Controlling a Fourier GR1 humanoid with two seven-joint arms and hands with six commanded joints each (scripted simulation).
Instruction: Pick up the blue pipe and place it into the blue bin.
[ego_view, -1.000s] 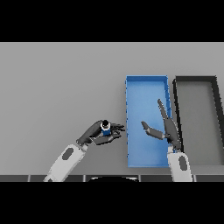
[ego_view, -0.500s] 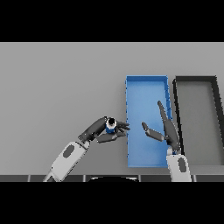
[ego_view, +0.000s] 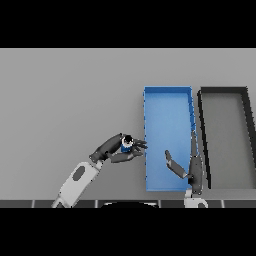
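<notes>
My left hand (ego_view: 114, 149) is shut on the small blue pipe (ego_view: 127, 144), holding it just left of the blue bin's left wall. The pipe stands roughly upright, its dark open end facing up. The blue bin (ego_view: 168, 95) is a long rectangular tray running away from me, with nothing inside it. My right hand (ego_view: 194, 169) hangs open over the bin's near right corner, fingers straight and pointing away, thumb spread to the left.
A dark grey bin (ego_view: 223, 91) of the same shape stands right beside the blue bin on its right. The grey table (ego_view: 70, 100) stretches to the left and far side.
My left hand has carried the pipe only slightly to the right, still just left of the blue bin. My right hand has sunk a little towards me.
</notes>
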